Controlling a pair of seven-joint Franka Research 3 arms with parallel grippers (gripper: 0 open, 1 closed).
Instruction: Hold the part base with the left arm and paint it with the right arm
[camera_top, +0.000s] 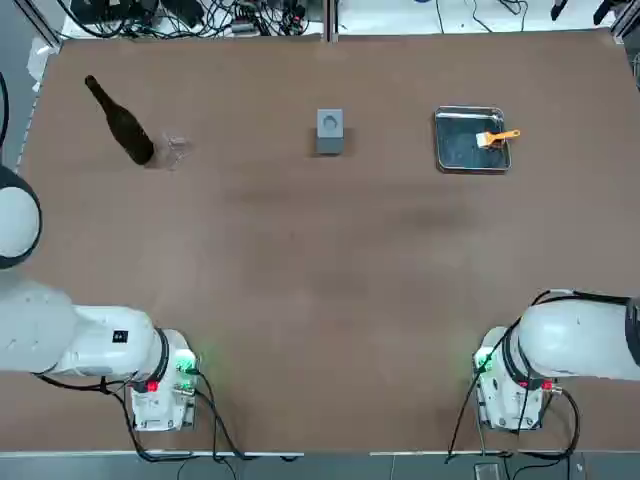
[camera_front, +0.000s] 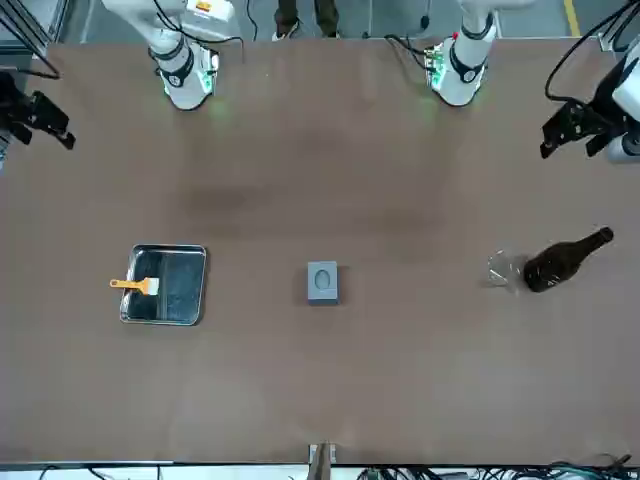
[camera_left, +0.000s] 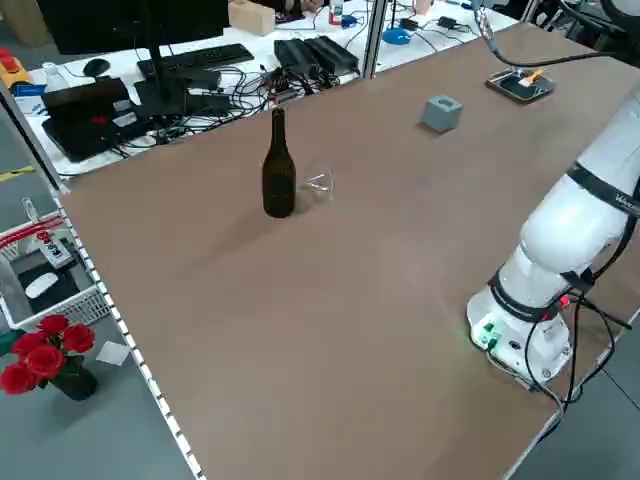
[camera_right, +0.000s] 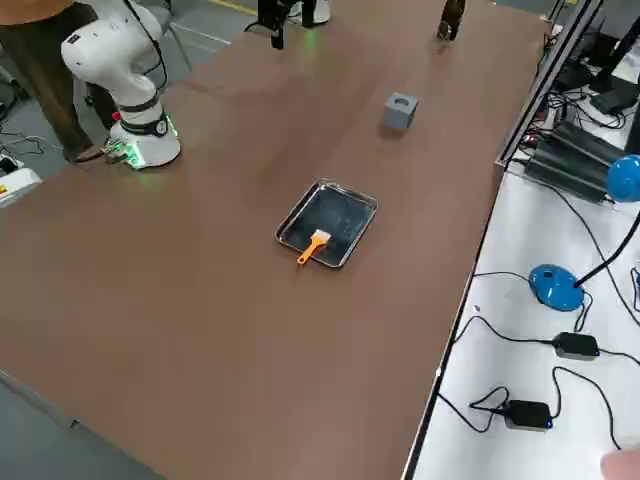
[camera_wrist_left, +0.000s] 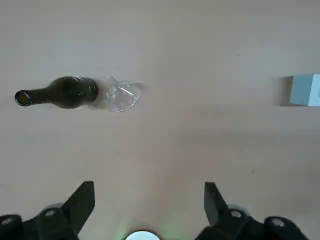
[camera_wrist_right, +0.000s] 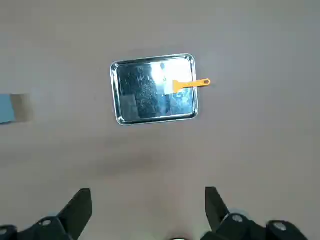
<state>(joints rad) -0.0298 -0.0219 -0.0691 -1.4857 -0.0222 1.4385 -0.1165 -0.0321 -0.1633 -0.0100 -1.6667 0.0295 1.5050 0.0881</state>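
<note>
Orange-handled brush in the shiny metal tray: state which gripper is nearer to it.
Right. The right gripper hangs open above bare table facing the orange-handled brush; the left gripper, also open, faces the dark glass bottle instead.

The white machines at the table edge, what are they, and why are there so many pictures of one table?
They are two robot arms, a left arm and a right arm, parked at the near edge. Each picture is the same brown table from another camera: overhead, across, both sides, and one on each wrist. The left end effector and right end effector are open, holding nothing. On the table stand a small grey square block with a round hole, a shiny metal tray with an orange-handled brush, a dark glass bottle and a clear glass lying on its side.
</note>
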